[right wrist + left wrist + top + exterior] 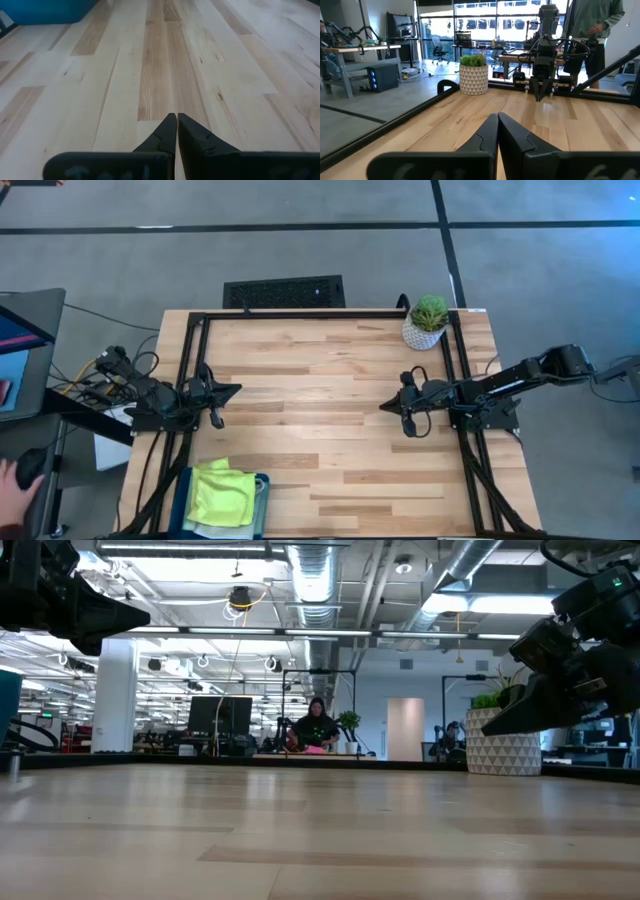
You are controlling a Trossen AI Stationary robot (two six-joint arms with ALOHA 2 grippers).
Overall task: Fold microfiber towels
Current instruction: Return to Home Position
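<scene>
The table is lit brightly and evenly from above, and only short, soft shadows are cast beneath the arms. In the low view, glare is thrown by the ceiling strip lights, and the right gripper is reduced to a dark silhouette. In the left wrist view, daylight is admitted through the windows, and a pale sheen is laid on the wood.

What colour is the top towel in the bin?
The top towel is bright yellow-green; the high view shows it best.
</scene>
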